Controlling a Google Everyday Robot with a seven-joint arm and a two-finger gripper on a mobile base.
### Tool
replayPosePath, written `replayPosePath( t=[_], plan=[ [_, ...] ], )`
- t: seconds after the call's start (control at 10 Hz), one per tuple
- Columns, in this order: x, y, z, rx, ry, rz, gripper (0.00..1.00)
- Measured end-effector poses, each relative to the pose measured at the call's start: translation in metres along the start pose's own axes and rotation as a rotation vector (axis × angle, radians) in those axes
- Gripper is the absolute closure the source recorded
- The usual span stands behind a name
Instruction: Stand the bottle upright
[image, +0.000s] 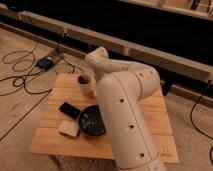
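Observation:
My white arm (125, 110) rises from the bottom of the camera view and bends over the middle of the wooden table (52, 142). Its upper links reach toward the far left of the table, next to the pale cup (86, 84). The gripper sits behind those links, just right of the cup, and does not show. The bottle is hidden; the arm covers the spot beside the cup.
A flat black device (70, 109), a black bowl (90, 122) and a pale block (69, 129) lie on the table's left half. Cables (20, 65) and a small blue box (45, 62) lie on the floor to the left. A dark wall with a rail (150, 50) runs behind.

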Motion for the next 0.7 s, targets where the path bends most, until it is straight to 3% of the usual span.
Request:
replayPosePath(
  t=[0.7],
  plan=[
    [0.032, 0.002, -0.018, 0.047, 0.066, -0.016, 0.35]
  ],
)
